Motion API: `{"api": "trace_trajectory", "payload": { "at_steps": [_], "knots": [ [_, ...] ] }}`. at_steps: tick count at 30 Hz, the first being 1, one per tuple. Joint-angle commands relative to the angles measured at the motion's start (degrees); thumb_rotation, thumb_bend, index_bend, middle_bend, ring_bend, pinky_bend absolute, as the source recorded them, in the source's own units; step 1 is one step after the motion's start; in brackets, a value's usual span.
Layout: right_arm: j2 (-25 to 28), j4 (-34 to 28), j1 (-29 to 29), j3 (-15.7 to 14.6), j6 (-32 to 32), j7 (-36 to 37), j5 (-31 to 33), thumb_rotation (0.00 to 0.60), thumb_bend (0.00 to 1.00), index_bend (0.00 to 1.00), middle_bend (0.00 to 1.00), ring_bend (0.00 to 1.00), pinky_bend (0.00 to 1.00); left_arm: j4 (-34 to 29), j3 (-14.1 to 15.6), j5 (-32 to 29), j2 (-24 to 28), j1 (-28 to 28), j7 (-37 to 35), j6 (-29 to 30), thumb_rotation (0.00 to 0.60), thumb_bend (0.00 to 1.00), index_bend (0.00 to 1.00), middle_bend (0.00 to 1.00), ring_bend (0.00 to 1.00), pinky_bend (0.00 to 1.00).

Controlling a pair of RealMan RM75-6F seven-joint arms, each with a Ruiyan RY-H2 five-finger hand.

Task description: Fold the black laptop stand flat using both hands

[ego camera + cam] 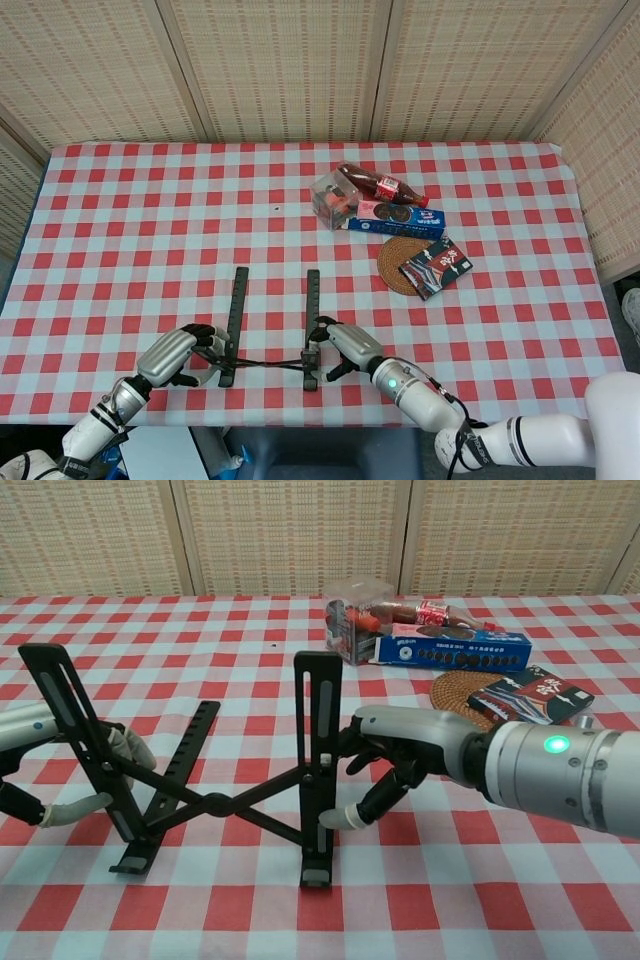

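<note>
Stand (215,805) upright near tabletop (140,215) front edge, left hand (60,775) grasping its left rail, right hand (405,755) grasping its right rail

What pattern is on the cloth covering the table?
The tablecloth has a red and white check, a gingham pattern. It shows best in the head view, which takes in nearly the whole table.

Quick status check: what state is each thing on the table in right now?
Black laptop stand: still unfolded, both rails propped up.
Left hand: holds the left rail.
Right hand: fingers on the right rail.
Cola bottle: lying on its side.
Cookie box: lying flat.
</note>
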Motion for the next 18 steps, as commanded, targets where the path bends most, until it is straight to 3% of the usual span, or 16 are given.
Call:
{"api": "trace_trajectory", "payload": {
  "at_steps": [1, 6, 11, 18],
  "knots": [
    [0.4, -0.5, -0.4, 0.1, 0.0, 0.3, -1.1, 0.600, 0.32, 0.57, 0.28, 0.05, 0.12, -0.2, 0.2, 0.3, 0.3, 0.0, -0.1, 0.1, 0.578, 0.42, 0.47, 0.29, 0.24, 0.24],
    [0.9, -1.2, -1.3, 0.4, 1.2, 0.7, -4.2, 0.600, 0.22, 0.36, 0.21, 0.05, 0.12, -0.7, 0.7, 1.3, 1.1, 0.2, 0.2, 1.0, 0.537, 0.42, 0.33, 0.28, 0.22, 0.24],
    [1.4, -2.1, -1.8, 1.2, 1.6, 1.7, -6.5, 0.600, 0.12, 0.18, 0.19, 0.05, 0.12, -1.4, 1.3, 2.1, 2.3, 0.3, 0.5, 1.4, 0.525, 0.42, 0.26, 0.25, 0.20, 0.23],
    [0.3, -1.5, -2.2, 2.9, 3.4, 2.4, -8.4, 0.600, 0.10, 0.12, 0.16, 0.05, 0.12, -3.1, 1.6, 2.2, 4.6, 0.8, 0.8, 2.4, 0.521, 0.42, 0.22, 0.21, 0.16, 0.22]
  ]
}}
